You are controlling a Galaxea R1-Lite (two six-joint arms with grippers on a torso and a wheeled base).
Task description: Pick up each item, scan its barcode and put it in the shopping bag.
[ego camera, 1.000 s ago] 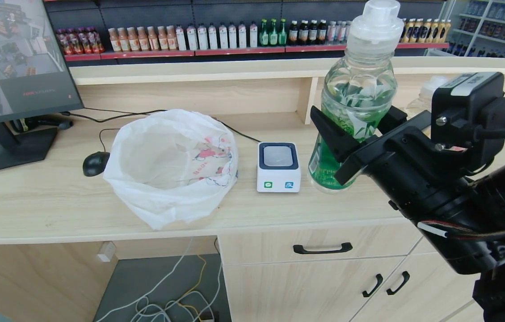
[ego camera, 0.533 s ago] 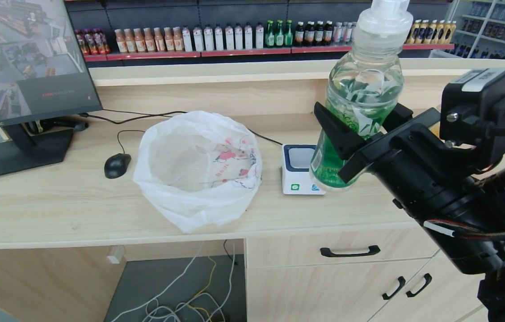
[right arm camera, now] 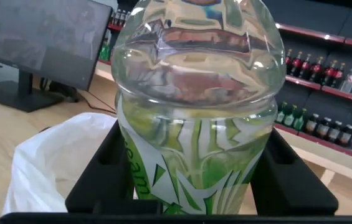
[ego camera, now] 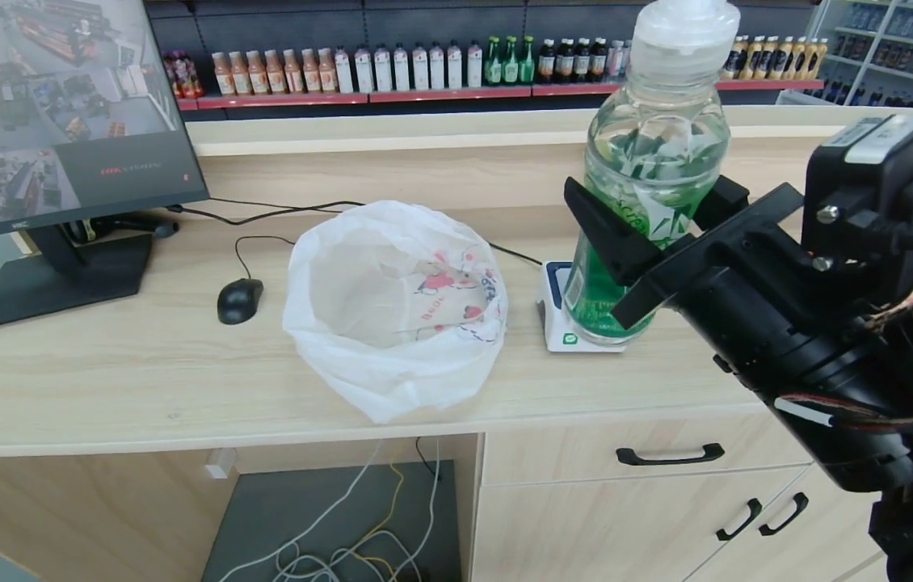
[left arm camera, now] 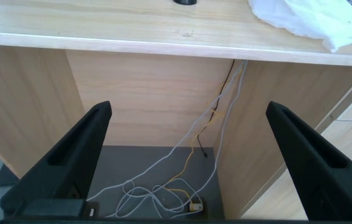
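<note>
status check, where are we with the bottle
Right pincer shut on bottle, upright at the scanner. Left pincer open, low by the counter front. Shopping bag open beside scanner, path clear.

Clear glossy plastic bottle (ego camera: 650, 178), wood-grain counter (ego camera: 101, 380)

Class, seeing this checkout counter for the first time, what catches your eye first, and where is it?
The green-labelled bottle, upright in the right gripper, stands out, held at the white scanner. Beside the scanner, an open white shopping bag sits on the wooden counter.
</note>
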